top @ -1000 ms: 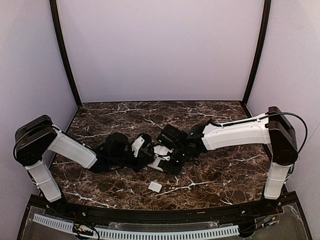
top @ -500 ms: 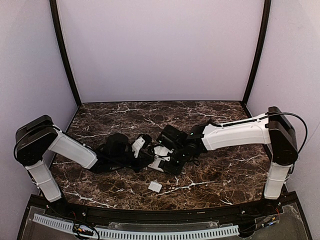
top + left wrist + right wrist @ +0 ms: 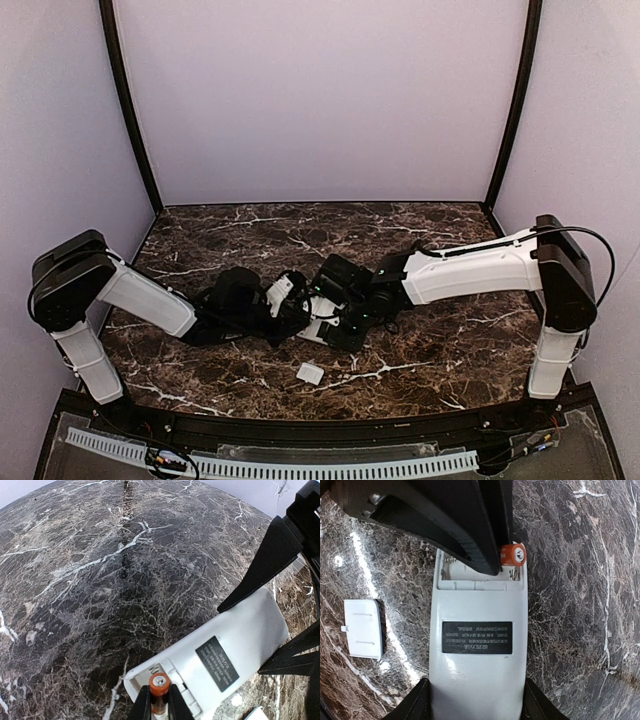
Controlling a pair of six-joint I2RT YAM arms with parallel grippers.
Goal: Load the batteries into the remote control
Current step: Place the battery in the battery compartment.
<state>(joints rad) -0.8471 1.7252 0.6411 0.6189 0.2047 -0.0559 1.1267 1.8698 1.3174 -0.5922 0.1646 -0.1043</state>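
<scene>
The battery (image 3: 159, 690) is pinched between the tips of the left gripper (image 3: 159, 704), whose fingers (image 3: 142, 707) stand narrow, closed on its orange sides. It is a small, stiff, smooth cylinder, probably light, and its round sides could roll or slip in a flat-pad grip. A hold across the middle, as here, looks safest because it leaves both ends free for the contacts. Its long axis runs roughly along the fingers, with one metal end showing beyond the tips. I cannot tell its polarity.

Just beyond those fingertips lies the open battery recess of the remote control (image 3: 477, 690). The battery hangs over the recess corner where spring contacts show, not yet seated. The remote is a rigid, flat plastic shell with slick faces, best taken across its long edges. It lies back up, label showing.

The right gripper (image 3: 476, 707) does just that: its fingers (image 3: 417, 702) stand partly spread, one against each long edge at the end nearest them. The remote's long axis runs straight out from between them, recess end farthest away.

Outside the right gripper's fingers, well apart from the remote, a white cover (image 3: 364, 628) lies on the marble table (image 3: 570, 630).
</scene>
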